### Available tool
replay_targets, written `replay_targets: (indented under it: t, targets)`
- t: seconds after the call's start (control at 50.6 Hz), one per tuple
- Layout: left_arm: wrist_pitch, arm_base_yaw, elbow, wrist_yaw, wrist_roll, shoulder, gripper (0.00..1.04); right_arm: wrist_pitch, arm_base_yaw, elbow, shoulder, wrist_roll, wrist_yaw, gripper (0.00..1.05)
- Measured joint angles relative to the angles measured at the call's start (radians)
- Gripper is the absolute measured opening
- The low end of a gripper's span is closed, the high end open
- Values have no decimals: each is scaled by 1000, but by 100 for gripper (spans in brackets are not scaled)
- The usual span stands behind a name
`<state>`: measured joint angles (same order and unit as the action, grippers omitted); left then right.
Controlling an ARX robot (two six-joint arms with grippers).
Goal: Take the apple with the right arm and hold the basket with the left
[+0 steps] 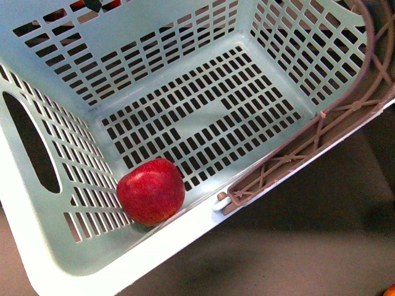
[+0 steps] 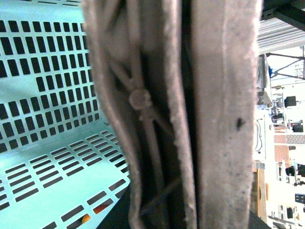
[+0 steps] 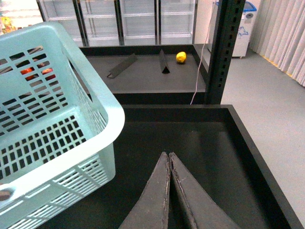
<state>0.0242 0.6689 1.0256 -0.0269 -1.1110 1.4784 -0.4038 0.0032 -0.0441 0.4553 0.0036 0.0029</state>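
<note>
Slippage of the basket [image 1: 86,256] is the main risk. In the front view it sits askew and fills the frame, and its swing handle [image 1: 345,111] lies along one long rim. The left wrist view shows that handle [image 2: 143,109] pressed up close and blurred. I cannot tell whether the left end effector is closed on it, since no finger can be picked out there. A loose or off-centre hold would probably let the basket pivot on the handle's hinge and tip.

The apple [image 1: 150,191] is inside the basket, on the slotted floor, tucked into the corner against the near wall. It is round and glossy, so any tilt or jolt could roll it across the floor and out of the planned grasp. The two walls beside it also leave little room for fingers, and one could catch a slot or push the fruit aside.

The right end effector [image 3: 167,157] is closed and empty, with its tips meeting. It is over the dark surface [image 3: 228,157] just beside the basket, outside its wall. It would have to open and clear the rim first, and clipping the rim would jar the basket.

No brand or label shows on the basket or the apple. A mark on the distant blue-lidded bin [image 3: 248,19] is too small to read.
</note>
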Motion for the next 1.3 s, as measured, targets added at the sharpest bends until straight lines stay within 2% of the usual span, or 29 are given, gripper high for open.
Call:
replay_targets:
  t: [0.237,0.87,0.989,1.246,1.305]
  targets:
    - [0,0,0,0,0,0,16,12,0,27,-60,0,-1,2]
    - [0,0,0,1,0,0,16,223,0,27,-275,0,0,2]
    - [0,0,0,0,0,0,16,389,0,27,-412,0,-1,2]
    - [0,0,0,-2,-2,0,16,402,0,27,-448,0,0,2]
    - [0,0,0,-1,-2,0,16,402,0,27,-449,-1,-1,7]
